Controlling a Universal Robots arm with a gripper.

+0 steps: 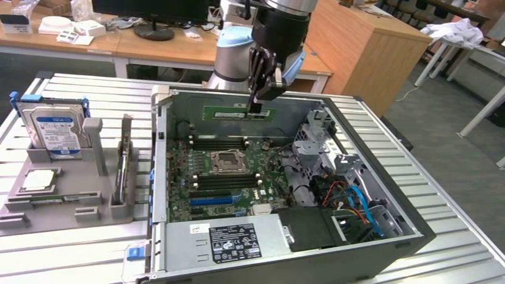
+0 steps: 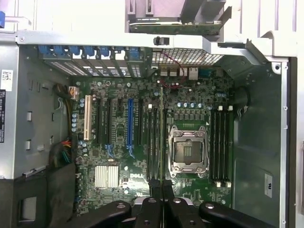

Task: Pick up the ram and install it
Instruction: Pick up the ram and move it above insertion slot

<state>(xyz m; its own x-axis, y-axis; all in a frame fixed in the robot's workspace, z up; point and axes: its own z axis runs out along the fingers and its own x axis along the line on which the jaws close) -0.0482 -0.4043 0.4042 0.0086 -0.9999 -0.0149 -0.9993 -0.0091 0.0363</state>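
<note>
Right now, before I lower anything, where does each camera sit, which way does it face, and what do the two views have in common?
Exterior view: off the arm, raised, looking down across the table at the open computer case; shows the arm and gripper, shut on the ram.
Wrist view: on the wrist, looking down past the fingers onto the motherboard.
Shared: gripper, ram, motherboard and its CPU socket.
</note>
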